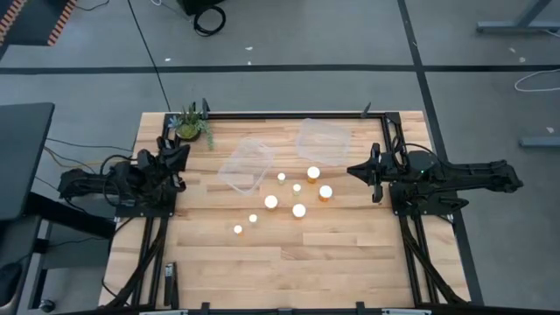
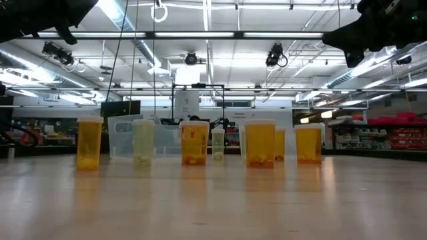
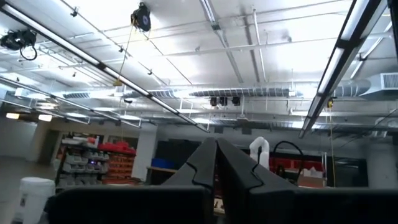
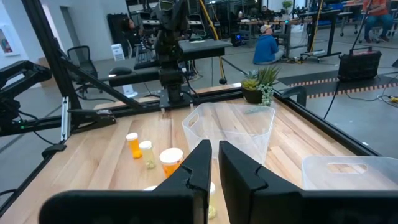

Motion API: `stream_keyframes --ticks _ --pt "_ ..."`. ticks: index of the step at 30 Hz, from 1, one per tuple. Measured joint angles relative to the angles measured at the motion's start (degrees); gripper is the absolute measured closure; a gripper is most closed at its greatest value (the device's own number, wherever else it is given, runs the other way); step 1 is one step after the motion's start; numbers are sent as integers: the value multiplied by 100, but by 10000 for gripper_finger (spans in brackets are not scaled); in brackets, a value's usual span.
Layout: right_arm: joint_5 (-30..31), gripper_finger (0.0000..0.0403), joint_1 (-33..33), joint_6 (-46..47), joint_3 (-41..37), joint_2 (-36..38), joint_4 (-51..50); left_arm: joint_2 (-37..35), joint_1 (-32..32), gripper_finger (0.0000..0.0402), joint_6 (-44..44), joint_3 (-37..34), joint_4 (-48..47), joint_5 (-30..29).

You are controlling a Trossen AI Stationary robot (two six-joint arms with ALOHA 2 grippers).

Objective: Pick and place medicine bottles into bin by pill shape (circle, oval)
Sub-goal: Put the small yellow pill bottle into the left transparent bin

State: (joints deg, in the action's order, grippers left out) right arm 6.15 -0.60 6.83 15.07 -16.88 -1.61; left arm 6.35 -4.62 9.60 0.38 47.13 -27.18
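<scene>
Five orange-amber and three pale greenish medicine bottles (image 1: 298,210) with white caps stand scattered; left gripper (image 1: 181,150) and right gripper (image 1: 353,171) pressed together, empty

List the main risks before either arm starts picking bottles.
1. The medicine bottles stand in a tight cluster; reaching for the wide bottle may topple the narrow one beside it.
2. The two clear bins are empty, look light, and could slide if nudged.
3. The potted plant sits by the left gripper; a swing could clip it. The right gripper is shut too, parked at its side.
</scene>
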Motion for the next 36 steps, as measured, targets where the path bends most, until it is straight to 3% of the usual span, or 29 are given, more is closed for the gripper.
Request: stream_keyframes --ticks 9,19,28,36 --pt "-1 366 -2 2 0 0 0 2 0 385 -296 16 -294 1" --pt "-1 366 -2 0 0 -2 0 409 0 380 -1148 1014 -2988 1" --pt "-2 366 -2 1 0 0 0 1425 -174 377 -2576 1642 -4829 465" --pt "0 366 -1 0 0 -1 0 2918 -665 364 -3331 2105 -5614 800"
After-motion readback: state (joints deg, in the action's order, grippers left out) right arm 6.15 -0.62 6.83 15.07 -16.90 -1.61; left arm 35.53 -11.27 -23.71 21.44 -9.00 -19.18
